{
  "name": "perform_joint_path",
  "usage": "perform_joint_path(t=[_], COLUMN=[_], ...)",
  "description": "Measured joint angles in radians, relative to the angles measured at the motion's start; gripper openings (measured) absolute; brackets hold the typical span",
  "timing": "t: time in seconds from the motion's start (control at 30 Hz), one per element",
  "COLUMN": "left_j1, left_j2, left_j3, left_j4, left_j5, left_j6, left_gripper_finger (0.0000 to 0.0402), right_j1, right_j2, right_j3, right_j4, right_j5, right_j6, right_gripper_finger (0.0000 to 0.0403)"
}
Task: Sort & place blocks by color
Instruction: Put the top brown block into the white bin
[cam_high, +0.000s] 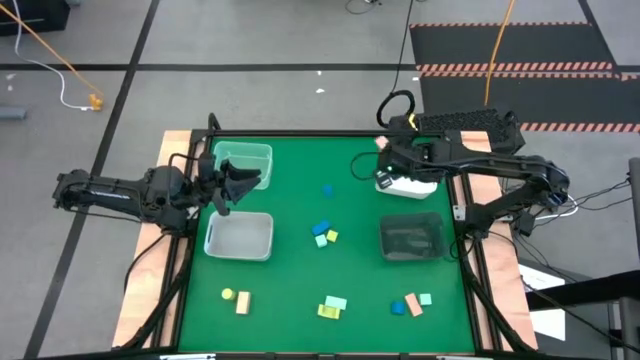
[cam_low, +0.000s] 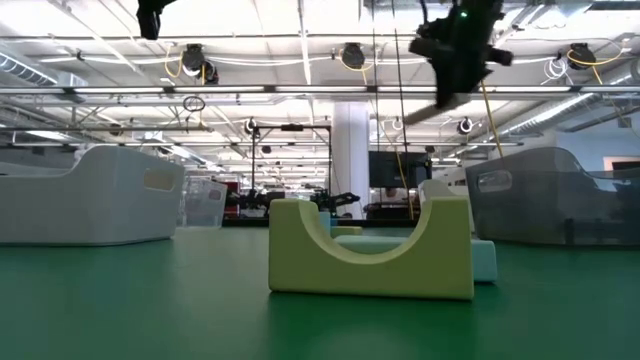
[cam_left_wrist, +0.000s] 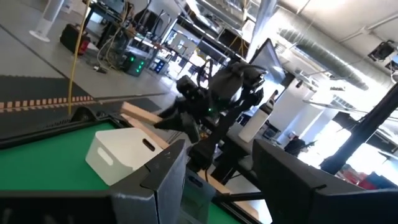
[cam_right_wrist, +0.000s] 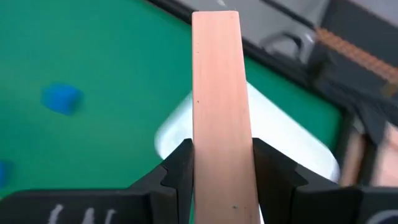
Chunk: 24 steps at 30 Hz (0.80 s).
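The right tool (cam_right_wrist: 222, 171) is pinching a long tan wooden bar (cam_right_wrist: 219, 106), which stands up between its two dark fingers. Seen from above, this tool (cam_high: 384, 168) hangs over the white tray (cam_high: 408, 184) at the far right of the green worktop (cam_high: 300, 200); the wrist camera shows the same white tray (cam_right_wrist: 273, 134) right under the bar.

The left tool (cam_high: 232, 183) hovers between the clear tray (cam_high: 243, 160) and the pale tray (cam_high: 240, 237) on the far side of the worktop from the white tray, its fingers spread apart with nothing between them.

A dark tray (cam_high: 411, 238) sits just beside the white tray, toward the front edge. The rest of the blocks lie loose on the worktop: a blue block (cam_high: 327, 190) well apart from the white tray toward the middle, a small cluster of teal, blue and yellow blocks (cam_high: 323, 234) farther on, an orange, blue and mint group (cam_high: 410, 303) in front of the dark tray, a yellow-green arch with a mint block (cam_high: 332, 306) at the front middle, and a yellow-green piece with a tan block (cam_high: 236, 298) in front of the pale tray. In the low view the yellow-green arch (cam_low: 370, 250) stands upright, close up.
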Motion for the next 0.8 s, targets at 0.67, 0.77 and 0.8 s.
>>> perform_joint_path(t=[0.67, 0.77, 0.8], left_j1=[0.000, -0.001, -0.001], left_j2=[0.000, 0.000, 0.000], left_j3=[0.000, 0.000, 0.000], left_j4=[-0.110, -0.113, -0.114], left_j5=[0.000, 0.001, 0.001], left_j6=[-0.021, -0.025, -0.027], left_gripper_finger=[0.0186, 0.0186, 0.0186], right_j1=[-0.055, -0.055, -0.059], right_j2=[0.003, 0.003, 0.003], right_j3=[-0.460, -0.484, -0.488], right_j4=[0.178, 0.244, 0.264], right_j5=[-0.020, -0.002, -0.002], right_j6=[0.351, 0.350, 0.347], right_gripper_finger=[0.0128, 0.0132, 0.0135])
